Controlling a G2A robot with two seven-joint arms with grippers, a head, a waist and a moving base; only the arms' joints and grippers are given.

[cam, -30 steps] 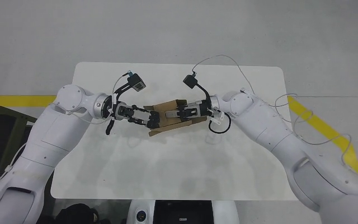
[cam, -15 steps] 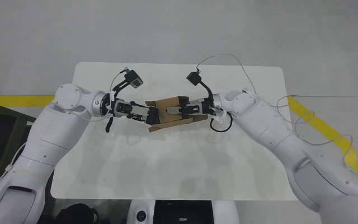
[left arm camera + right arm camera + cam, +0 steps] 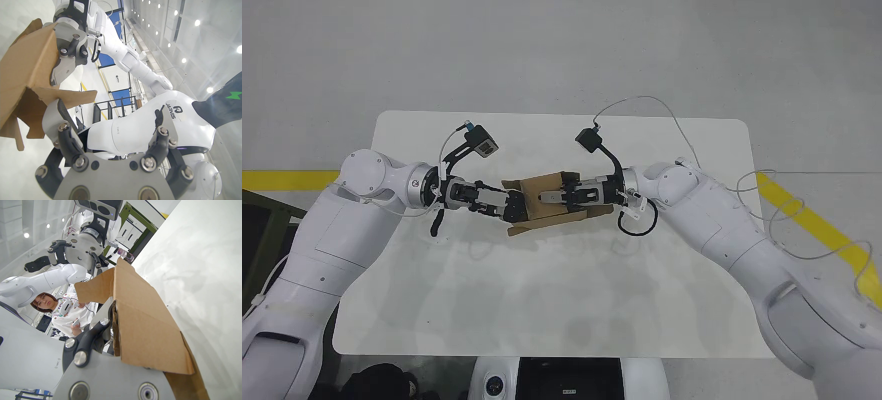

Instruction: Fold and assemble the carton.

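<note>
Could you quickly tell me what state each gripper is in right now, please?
Left gripper: open, one finger at a flap of the carton.
Right gripper: closed, holding the carton by its wall.

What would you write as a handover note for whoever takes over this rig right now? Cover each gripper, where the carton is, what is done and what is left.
Left gripper: open, one finger against a loose flap.
Right gripper: shut on the carton wall.
Carton: between both grippers, over the middle of the table; whether it touches the table is unclear.
Done: carton partly opened out.
Left: fold the flaps in and close it.
</note>
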